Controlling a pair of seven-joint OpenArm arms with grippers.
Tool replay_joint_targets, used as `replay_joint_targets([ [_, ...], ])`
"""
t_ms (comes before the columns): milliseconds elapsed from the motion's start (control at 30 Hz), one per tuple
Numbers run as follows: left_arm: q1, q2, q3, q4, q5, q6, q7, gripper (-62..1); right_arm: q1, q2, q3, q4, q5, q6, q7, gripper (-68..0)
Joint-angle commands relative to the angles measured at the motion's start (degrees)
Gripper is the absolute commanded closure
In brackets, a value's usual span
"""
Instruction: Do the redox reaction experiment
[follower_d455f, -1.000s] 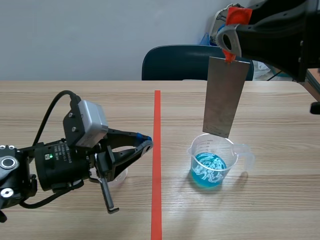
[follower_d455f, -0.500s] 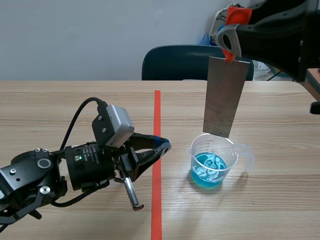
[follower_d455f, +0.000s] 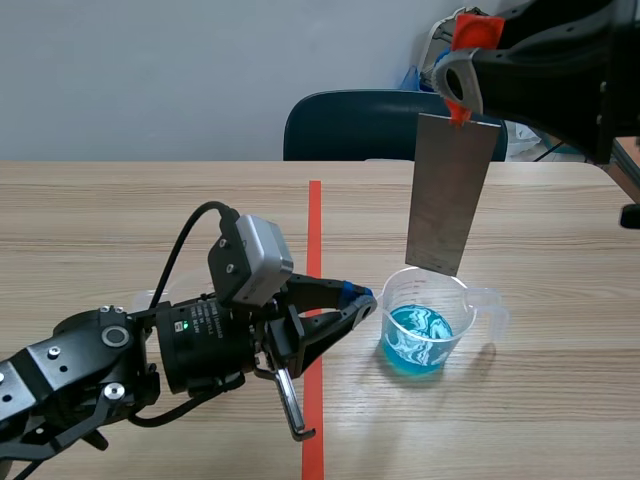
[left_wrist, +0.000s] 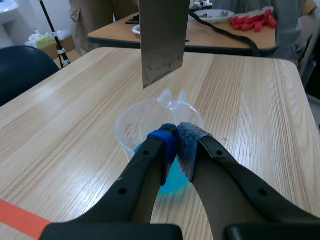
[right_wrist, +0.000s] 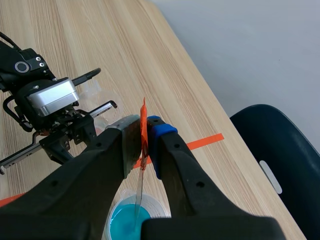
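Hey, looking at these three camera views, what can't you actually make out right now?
- Beaker, near wall: left wrist view, covered by the shut left gripper; whether they touch cannot be told.
- Small clear cup: scene view, mostly behind the left arm; contents unseen.
- Metal plate: edge-on in the right wrist view; its top is cut off in the left wrist view.
- Beaker's markings: too small in every view.

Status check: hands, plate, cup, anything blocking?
Left hand shut, empty, tips beside the cup. Right hand shut on metal plate, hanging over cup, not in the blue liquid. Nothing between plate and cup.
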Motion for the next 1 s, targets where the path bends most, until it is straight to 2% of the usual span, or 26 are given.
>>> replay_joint_targets([
  [0,-0.5,0.4,0.0,1.2,-2.1,0.1,-0.5,-1.5,0.5,0.4,0.7,0.8,0.8,0.4,0.5,-0.8],
  [67,-0.5,0.4,0.0,1.2,-3.8,0.1,-0.2,-1.5,0.5,0.4,0.7,0.8,0.8,0.4,0.5,-0.8],
  [300,-0.9,0.5,0.3,1.2,-6.5,0.1,1.0,-1.5,0.5,0.4,0.7,0.8,0.8,0.4,0.5,-0.8],
  [433,-2.3,0.4,2.5,1.2,-7.5,0.1,1.9,-1.5,0.5,0.4,0.7,0.8,0.8,0.4,0.5,-0.8],
  [667,-4.5,0.5,5.9,1.2,-11.4,0.1,2.7,-1.5,0.5,0.4,0.7,0.8,0.8,0.4,0.5,-0.8],
  [967,-4.5,0.4,6.4,1.2,-11.4,0.1,2.7,-1.5,0.5,0.4,0.7,0.8,0.8,0.4,0.5,-0.8],
])
